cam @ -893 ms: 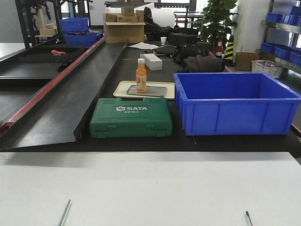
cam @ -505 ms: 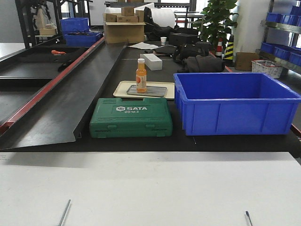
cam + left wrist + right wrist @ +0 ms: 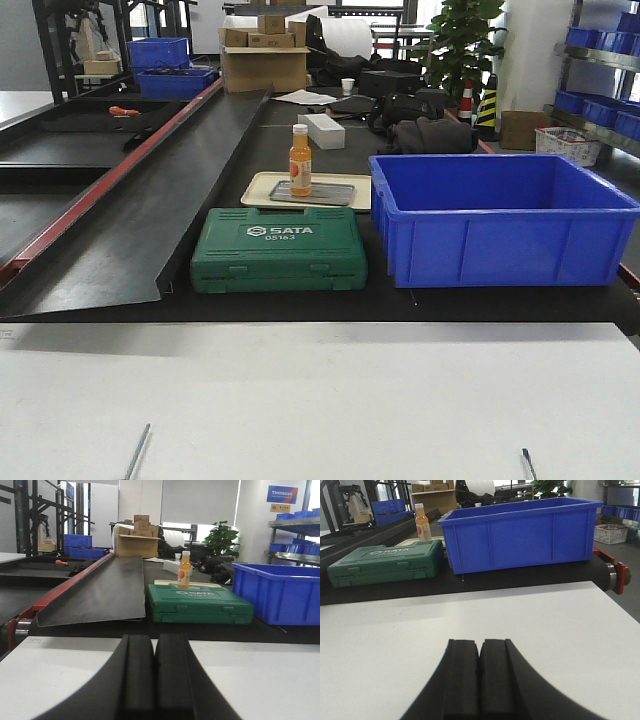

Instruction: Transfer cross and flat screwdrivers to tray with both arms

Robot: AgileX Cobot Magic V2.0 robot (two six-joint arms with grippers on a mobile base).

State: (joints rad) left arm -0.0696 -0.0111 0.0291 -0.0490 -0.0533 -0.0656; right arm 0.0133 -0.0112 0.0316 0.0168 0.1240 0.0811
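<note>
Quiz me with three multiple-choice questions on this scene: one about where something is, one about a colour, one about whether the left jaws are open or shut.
1. Where does the bottle stand?
A. in the blue bin
B. on the steel tray
C. on the white table

2. What colour is the tool case?
A. red
B. yellow
C. green

3. How do the left jaws stand?
A. wide open
B. shut, nothing between
C. shut on a bottle

Answers:
1 B: the bottle's base sits on the tray's left end.
2 C: the lid and sides are green.
3 B: in the left wrist view the jaws press together with nothing held.
</note>
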